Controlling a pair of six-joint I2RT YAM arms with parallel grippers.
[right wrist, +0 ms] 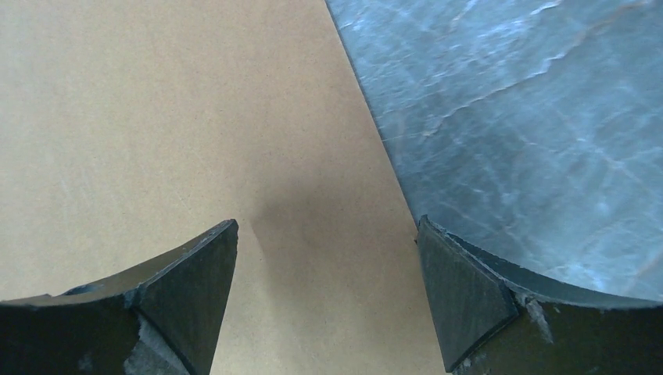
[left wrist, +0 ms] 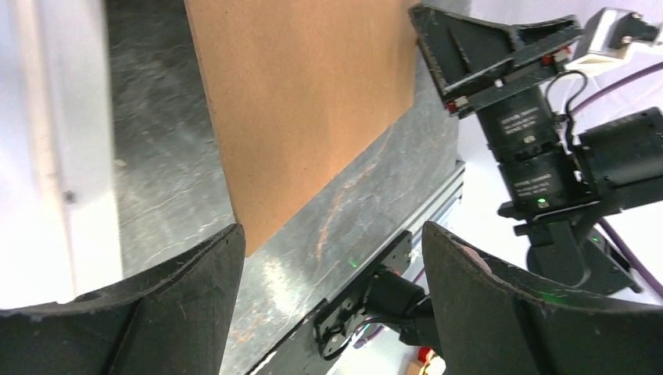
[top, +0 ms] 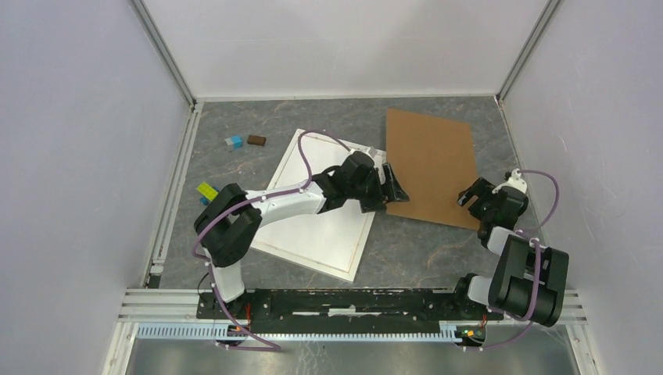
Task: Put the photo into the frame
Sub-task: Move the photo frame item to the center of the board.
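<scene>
The frame [top: 313,226], a large white rectangle with a thin raised edge, lies flat on the grey table, left of centre. Its inside is plain white, and I cannot tell whether that is the photo lying face down; no picture side shows. My left gripper [top: 393,187] hangs open over the near left corner of the brown backing board [top: 430,164], holding nothing [left wrist: 332,234]. My right gripper [top: 471,194] hovers open just above the board's near right edge [right wrist: 327,226], with only board [right wrist: 195,117] and table beneath the jaws.
Small blocks lie at the back left: a blue one [top: 233,141], a brown one [top: 256,141] and a yellow-green one [top: 207,190]. White walls close the table on three sides. The arms' black base rail [top: 352,301] runs along the near edge.
</scene>
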